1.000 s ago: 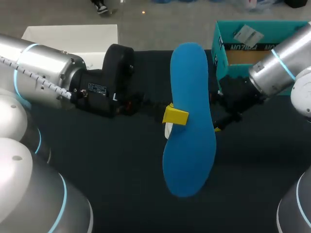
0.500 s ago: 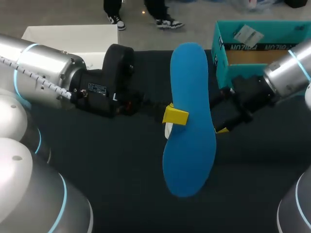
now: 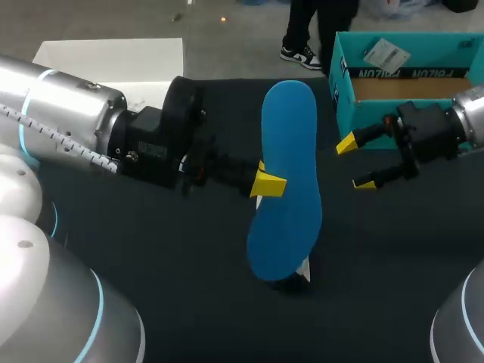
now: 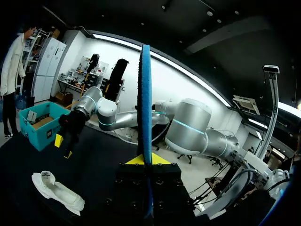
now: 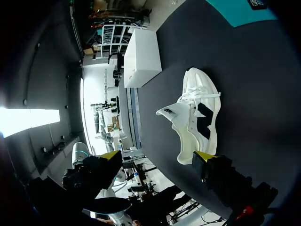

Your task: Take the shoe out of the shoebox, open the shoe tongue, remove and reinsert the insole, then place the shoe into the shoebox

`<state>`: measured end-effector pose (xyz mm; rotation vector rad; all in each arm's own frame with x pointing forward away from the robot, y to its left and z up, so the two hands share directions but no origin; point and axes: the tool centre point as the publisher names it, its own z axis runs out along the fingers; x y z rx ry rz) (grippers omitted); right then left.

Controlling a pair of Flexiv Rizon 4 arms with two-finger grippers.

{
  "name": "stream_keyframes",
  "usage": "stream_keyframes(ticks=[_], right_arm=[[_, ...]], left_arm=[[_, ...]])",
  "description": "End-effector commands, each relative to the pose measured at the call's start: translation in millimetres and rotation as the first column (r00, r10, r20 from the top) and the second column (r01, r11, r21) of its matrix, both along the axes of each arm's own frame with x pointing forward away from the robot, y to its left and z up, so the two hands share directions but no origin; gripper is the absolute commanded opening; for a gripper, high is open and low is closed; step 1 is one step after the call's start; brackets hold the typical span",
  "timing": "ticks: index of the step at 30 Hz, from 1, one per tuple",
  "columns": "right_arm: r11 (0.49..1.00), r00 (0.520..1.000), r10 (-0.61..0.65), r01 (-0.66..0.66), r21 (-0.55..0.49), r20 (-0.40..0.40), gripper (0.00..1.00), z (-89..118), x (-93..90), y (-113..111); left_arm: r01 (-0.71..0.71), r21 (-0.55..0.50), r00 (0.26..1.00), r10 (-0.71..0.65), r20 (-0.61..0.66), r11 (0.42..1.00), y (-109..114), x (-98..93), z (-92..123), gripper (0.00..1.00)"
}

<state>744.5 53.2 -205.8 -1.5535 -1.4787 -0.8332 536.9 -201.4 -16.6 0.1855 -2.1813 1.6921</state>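
Right end effector (image 3: pixel 355 163) — nearer shoebox (image 3: pixel 412 73)

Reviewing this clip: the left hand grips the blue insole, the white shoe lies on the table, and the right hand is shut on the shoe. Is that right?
No. The right hand is open and holds nothing, clear of the white shoe; the head view shows it. The left hand does grip the blue insole, and the shoe lies on the table.

The blue insole (image 3: pixel 286 174) hangs above the table (image 3: pixel 151 249), pinched at mid-length in the left hand (image 3: pixel 266 184). The white, black-patched shoe (image 5: pixel 197 117) lies on the table beneath it. The teal shoebox (image 3: pixel 342 83) sits open at the far-right corner.
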Motion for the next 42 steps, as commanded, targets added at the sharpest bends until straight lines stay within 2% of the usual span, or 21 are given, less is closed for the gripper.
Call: stream_keyframes(ticks=[1,2,5,8,19,23,24,25,27,29,32,35,42], right_arm=[[1.000,1.000,-0.015,0.015,0.008,0.015,1.00,10.6,-7.3,-1.0],[1.000,1.000,-0.014,0.013,0.012,0.022,1.00,13.3,-8.4,-0.4],[1.000,1.000,-0.014,0.013,0.017,0.028,1.00,15.9,-10.3,0.1],[1.000,0.999,-0.017,0.016,0.017,0.028,1.00,15.5,-12.7,-0.8],[0.998,0.999,-0.045,0.046,0.034,-0.020,1.00,4.1,-22.5,-5.1],[0.997,0.999,-0.040,0.042,0.058,-0.025,1.00,8.2,-26.0,-1.3],[0.997,0.999,-0.041,0.043,0.065,-0.026,1.00,9.2,-26.4,-0.8],[0.997,0.999,-0.041,0.043,0.071,-0.028,1.00,9.2,-26.4,-0.6],[0.994,0.998,-0.041,0.045,0.097,-0.038,1.00,11.7,-27.3,0.5],[0.990,0.998,-0.038,0.045,0.135,-0.050,1.00,15.3,-28.6,0.6],[0.987,0.998,-0.040,0.047,0.152,-0.051,1.00,21.2,-30.5,-0.1],[0.987,0.998,-0.044,0.051,0.155,-0.046,1.00,23.1,-31.2,-0.7],[0.985,0.997,-0.053,0.061,0.161,-0.054,1.00,22.4,-32.7,-2.9]], left_arm=[[-0.006,0.062,0.948,-0.014,0.318,0.998,14.8,9.5,-6.0,0.00],[0.007,0.037,0.934,-0.020,0.356,0.999,14.4,15.7,-7.1,0.00],[0.041,0.076,0.847,-0.075,0.527,0.996,13.3,29.4,-13.0,0.00],[0.020,0.036,0.772,-0.038,0.635,0.999,6.8,47.7,-13.5,0.00],[0.015,0.041,0.769,-0.038,0.638,0.999,5.2,50.9,-14.3,0.00],[0.015,0.041,0.769,-0.038,0.638,0.999,5.2,50.9,-14.3,0.00],[0.019,0.015,0.713,-0.024,0.701,1.000,4.5,56.6,-19.1,0.00],[0.067,-0.064,0.643,0.006,0.766,0.996,3.0,66.6,-24.7,0.00],[0.129,-0.211,0.561,0.104,0.821,0.969,-1.0,80.3,-29.1,0.00],[0.236,-0.220,0.456,0.092,0.885,0.947,-1.3,93.2,-36.7,0.00],[0.344,-0.242,0.352,0.114,0.929,0.907,-6.9,110.5,-43.1,0.00],[0.401,-0.172,0.243,0.076,0.967,0.900,-15.1,125.4,-44.8,0.00],[0.401,-0.172,0.243,0.076,0.967,0.900,-15.1,125.4,-44.8,0.00]])
